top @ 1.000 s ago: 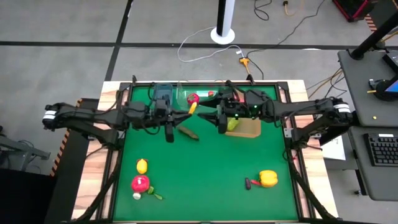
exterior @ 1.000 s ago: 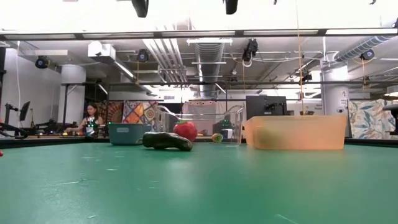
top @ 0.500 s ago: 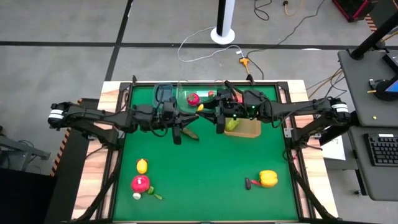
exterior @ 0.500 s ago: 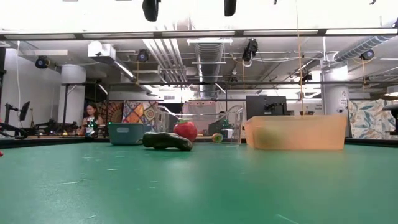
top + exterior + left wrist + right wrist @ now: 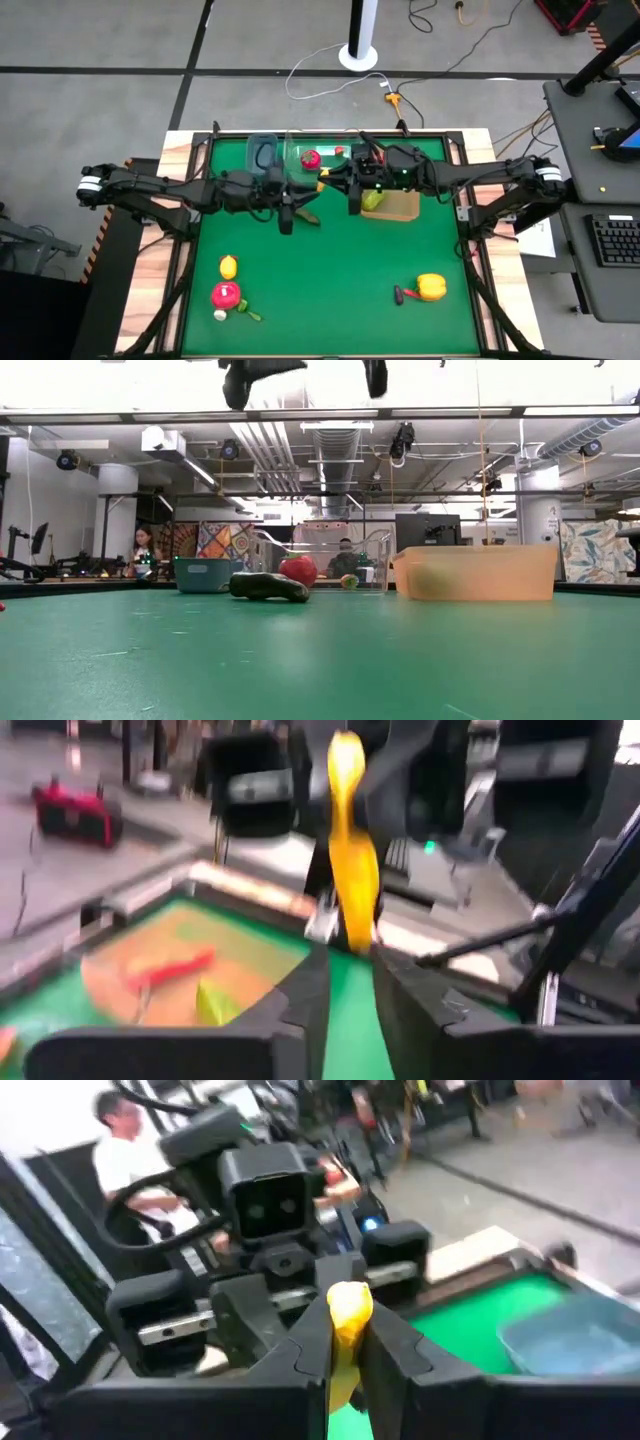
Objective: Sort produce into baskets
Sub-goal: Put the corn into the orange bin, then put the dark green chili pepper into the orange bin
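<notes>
A long yellow chilli (image 5: 322,173) hangs in the air over the far middle of the green table, between my two grippers. My left gripper (image 5: 350,955) comes from the table's left and my right gripper (image 5: 348,1330) from its right, only the right one shut on one end. A dark green cucumber (image 5: 305,213) lies on the table below them. Along the far edge stand the blue-grey bin (image 5: 262,152), the clear tub (image 5: 335,152) with a red piece (image 5: 310,158), and the tan tray (image 5: 400,208) with a green piece (image 5: 372,200). My left gripper has let go of the chilli's near end (image 5: 352,925), its two fingers opening, coming level from the table's left. The chilli sticks out past the fingertips, clear of the table. My right gripper pinches the chilli's other end (image 5: 348,1305) between its two fingers, coming level from the table's right.
Near the front left lie a lemon (image 5: 228,267) and a red round piece (image 5: 226,295) with small green bits. A yellow pepper (image 5: 431,287) and a small red piece (image 5: 403,294) lie at the front right. People show in the room beyond the table.
My left gripper has carried the yellow chilli toward the table's right and a little down, up to my right gripper. My right gripper has stayed in place and taken hold of the chilli's free end.
</notes>
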`<action>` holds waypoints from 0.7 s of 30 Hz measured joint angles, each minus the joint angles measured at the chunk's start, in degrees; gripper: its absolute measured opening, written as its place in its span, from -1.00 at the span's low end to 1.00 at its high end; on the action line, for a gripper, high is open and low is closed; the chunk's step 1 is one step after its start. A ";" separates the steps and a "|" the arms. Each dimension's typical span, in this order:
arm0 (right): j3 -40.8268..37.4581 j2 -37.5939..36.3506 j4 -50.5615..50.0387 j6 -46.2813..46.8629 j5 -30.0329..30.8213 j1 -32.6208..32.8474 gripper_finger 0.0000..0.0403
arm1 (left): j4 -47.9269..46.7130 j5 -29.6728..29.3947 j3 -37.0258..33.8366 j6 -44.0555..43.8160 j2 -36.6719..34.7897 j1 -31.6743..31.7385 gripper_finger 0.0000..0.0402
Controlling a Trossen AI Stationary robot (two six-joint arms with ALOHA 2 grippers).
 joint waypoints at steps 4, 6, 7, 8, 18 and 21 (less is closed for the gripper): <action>0.00 -0.67 -12.77 3.74 0.05 -2.83 -0.85 | -9.08 -1.39 0.00 -5.74 0.00 0.00 -0.48; 0.00 -0.71 -21.94 6.72 0.45 -4.87 -0.85 | -14.49 -1.48 0.00 -7.59 0.00 0.07 -0.41; 0.00 -0.71 -27.60 8.60 1.71 -5.92 -0.85 | -17.14 -1.52 0.00 -8.32 0.02 0.07 -0.38; 0.00 -0.67 -34.10 11.13 3.70 -6.94 -0.85 | -19.68 -1.53 0.00 -9.25 0.07 0.07 -0.35; -3.22 0.06 -64.18 22.87 12.57 -13.35 -0.60 | -31.62 -1.39 0.00 -14.09 2.80 0.07 -0.31; -4.06 0.05 -63.80 24.28 12.11 -13.61 -0.41 | -31.61 0.43 0.00 -14.14 3.94 0.07 -0.31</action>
